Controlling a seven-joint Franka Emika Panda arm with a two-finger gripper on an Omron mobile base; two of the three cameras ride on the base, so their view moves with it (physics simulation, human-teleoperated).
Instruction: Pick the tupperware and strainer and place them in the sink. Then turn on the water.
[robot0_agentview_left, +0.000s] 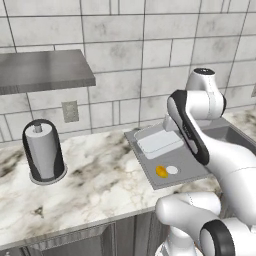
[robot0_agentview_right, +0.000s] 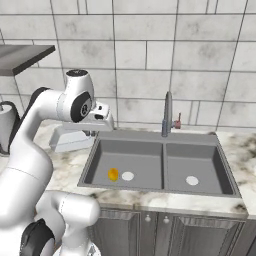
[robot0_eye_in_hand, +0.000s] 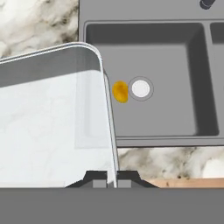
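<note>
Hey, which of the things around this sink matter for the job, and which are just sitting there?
For the job:
- pale translucent plastic tupperware, gripped at its rim by the fingers
- grey steel double-basin sink
- tall curved grey faucet

Just lying about:
- small orange-yellow lump in the left basin
- paper towel roll

The tupperware (robot0_eye_in_hand: 52, 118), a pale whitish translucent rectangular container with rounded corners, is hanging in the air off the counter, its thin rim sitting between the two dark fingertips in the hand view. In the right base view the tupperware (robot0_agentview_right: 72, 140) is hovering over the left edge of the sink (robot0_agentview_right: 155, 187); in the left base view the tupperware (robot0_agentview_left: 159, 141) is lying roughly level over the sink (robot0_agentview_left: 145, 165). The sink is a grey steel double basin with a round pale drain in each basin and a tall grey faucet at the back; a small orange-yellow object is resting just beside the left drain.
</note>
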